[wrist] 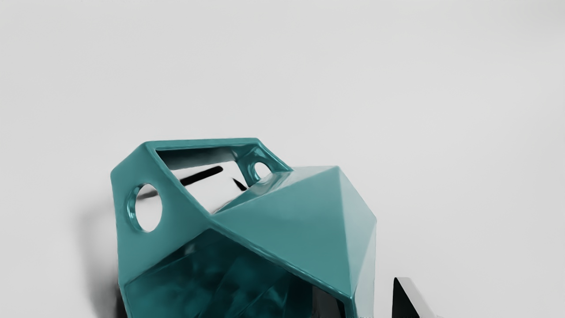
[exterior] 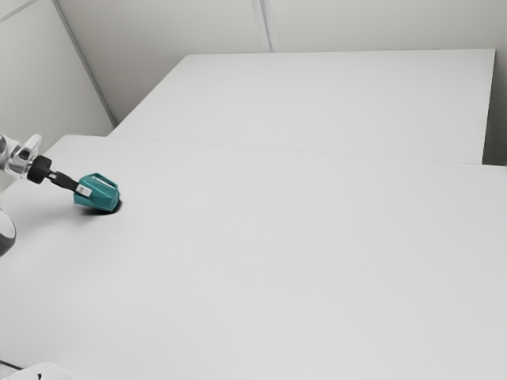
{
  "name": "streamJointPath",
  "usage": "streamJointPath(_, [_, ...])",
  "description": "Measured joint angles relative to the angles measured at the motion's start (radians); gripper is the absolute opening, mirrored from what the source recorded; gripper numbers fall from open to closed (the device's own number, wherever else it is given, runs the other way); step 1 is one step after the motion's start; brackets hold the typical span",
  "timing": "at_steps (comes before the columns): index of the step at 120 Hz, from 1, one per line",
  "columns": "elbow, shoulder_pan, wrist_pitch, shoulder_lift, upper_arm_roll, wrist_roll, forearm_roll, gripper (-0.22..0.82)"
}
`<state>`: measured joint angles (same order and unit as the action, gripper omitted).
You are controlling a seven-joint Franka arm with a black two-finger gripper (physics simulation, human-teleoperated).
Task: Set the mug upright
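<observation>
The teal mug (exterior: 98,195) lies tilted at the fingers (exterior: 82,190), its outer side toward the exterior view, while the wrist view looks into its mouth, where one parted finger seems to sit, the other standing just outside its wall.

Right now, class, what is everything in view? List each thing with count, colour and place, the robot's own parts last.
Mug: one, teal, tipped, handle uppermost, at the exterior view's left
Table: one, pale grey, beneath the mug
Flat surface: one, pale grey, beyond the table
Walls: at least two, grey, around the far side
Rounded object: one, white, bottom-left corner; identity unclear
Cable: one, black, beside it
Gripper: one, black, at the mug
Arm: one, white and grey, left edge
</observation>
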<state>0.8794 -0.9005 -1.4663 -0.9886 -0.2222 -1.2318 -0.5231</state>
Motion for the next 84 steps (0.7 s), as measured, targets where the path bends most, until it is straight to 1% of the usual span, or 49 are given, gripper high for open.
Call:
streamJointPath(12, [0.0,-0.003,0.009,0.004,-0.007,-0.002,-0.001,-0.08])
streamJointPath(28, [0.002,-0.003,0.015,0.008,-0.007,-0.004,-0.002,-0.13])
streamJointPath(61, [0.019,0.006,-0.01,0.069,-0.004,-0.005,0.013,-0.17])
streamJointPath(84, [0.046,0.005,-0.043,0.104,-0.038,-0.007,0.054,-0.18])
